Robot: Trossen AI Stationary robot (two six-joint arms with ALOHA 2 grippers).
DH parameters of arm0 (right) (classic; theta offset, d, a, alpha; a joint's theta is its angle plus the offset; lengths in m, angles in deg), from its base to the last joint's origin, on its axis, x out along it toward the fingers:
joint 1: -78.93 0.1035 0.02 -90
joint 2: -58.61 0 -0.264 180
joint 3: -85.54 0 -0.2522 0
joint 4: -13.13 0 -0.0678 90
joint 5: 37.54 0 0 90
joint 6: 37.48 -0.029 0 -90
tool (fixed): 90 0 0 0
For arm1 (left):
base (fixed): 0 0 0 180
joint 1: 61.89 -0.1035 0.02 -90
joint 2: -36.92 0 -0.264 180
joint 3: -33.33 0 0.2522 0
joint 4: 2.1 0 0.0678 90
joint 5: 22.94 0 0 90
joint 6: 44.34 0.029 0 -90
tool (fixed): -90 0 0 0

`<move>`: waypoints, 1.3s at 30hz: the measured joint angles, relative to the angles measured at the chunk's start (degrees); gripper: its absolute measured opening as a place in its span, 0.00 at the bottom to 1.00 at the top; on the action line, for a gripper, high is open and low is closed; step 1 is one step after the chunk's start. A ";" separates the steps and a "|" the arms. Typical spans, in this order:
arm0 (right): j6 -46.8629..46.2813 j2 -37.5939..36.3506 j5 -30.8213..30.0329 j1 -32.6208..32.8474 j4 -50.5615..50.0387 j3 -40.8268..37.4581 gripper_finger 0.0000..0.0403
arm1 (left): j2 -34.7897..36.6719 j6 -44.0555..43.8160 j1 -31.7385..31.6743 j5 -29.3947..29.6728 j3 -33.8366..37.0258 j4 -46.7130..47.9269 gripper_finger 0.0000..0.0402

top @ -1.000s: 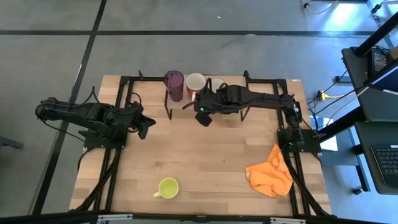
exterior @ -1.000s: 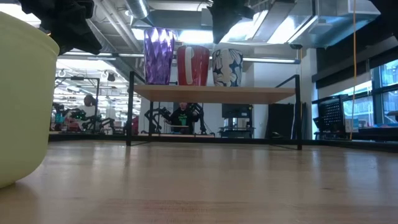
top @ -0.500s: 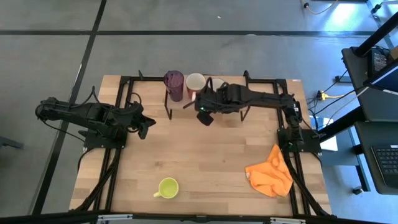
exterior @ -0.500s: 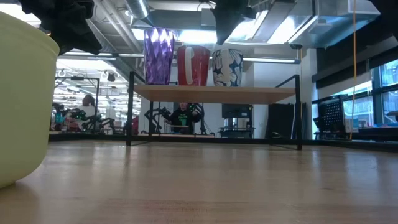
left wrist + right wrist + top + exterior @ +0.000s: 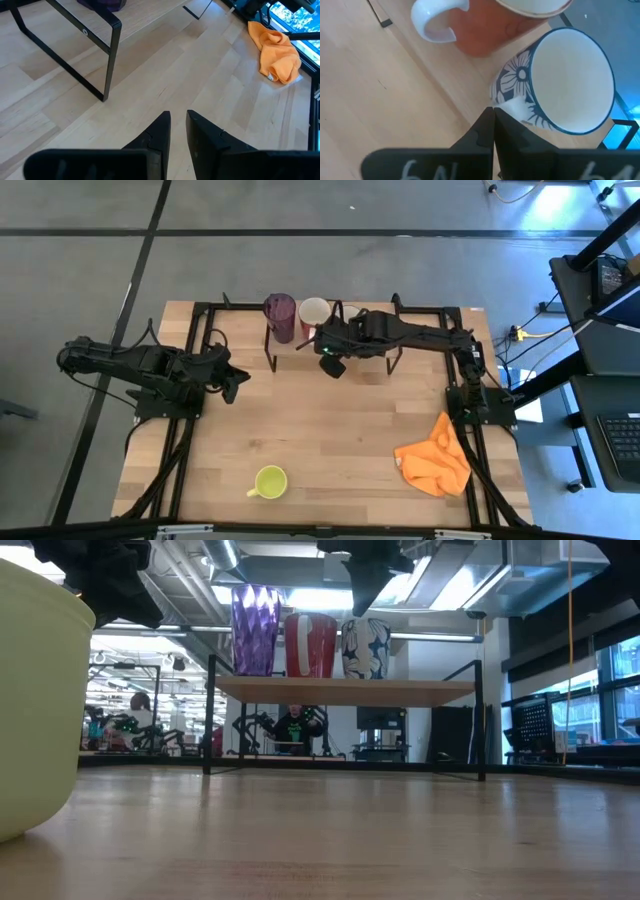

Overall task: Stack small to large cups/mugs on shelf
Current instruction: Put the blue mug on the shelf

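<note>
Along the far edge of the light-wood tabletop [image 5: 330,430], three vessels already stand in a row on the small raised light-wood shelf on thin black metal legs [image 5: 345,690]: the tall dark purple faceted tumbler [image 5: 255,630] at its left end, the reddish-brown mug with a white inside [image 5: 311,645] close beside it, and the small white mug with a dark blue flower pattern [image 5: 366,648] just beside that. The right gripper [image 5: 493,117] hangs above the shelf's front edge, close by the patterned mug, with its dark fingers pressed together and nothing between them; from the wrist view its tips look to be touching the mug's white handle, though whether they press on it cannot be told. The step in hand appears to be finishing with this mug, so the sensible move would be to lift straight up before swinging away, lest the closed tips drag the handle and turn or tip the mug into its reddish-brown neighbour. The round yellow-green mug [image 5: 269,481] sits alone near the tabletop's front edge, well apart from the shelf, and is the one left to fetch. The left gripper [image 5: 177,130] waits over the left side of the tabletop, its fingers a narrow gap apart and empty. A crumpled orange cloth [image 5: 433,463] lies toward the front right corner.
</note>
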 joint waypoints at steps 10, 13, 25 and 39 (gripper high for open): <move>0.06 0.00 -0.01 0.00 -0.82 0.00 0.02 | 0.00 0.00 0.00 0.00 0.00 0.00 0.14; 0.12 0.00 -0.01 0.00 -1.27 0.00 0.02 | 0.00 0.00 0.00 0.00 0.00 -0.02 0.14; -1.59 -0.02 0.92 0.00 -2.02 0.00 0.02 | 0.00 -0.02 0.04 0.00 0.00 -0.04 0.14; -13.44 -0.22 15.60 -4.74 3.44 5.37 0.02 | 0.02 -2.17 0.02 -0.02 0.00 -0.07 0.14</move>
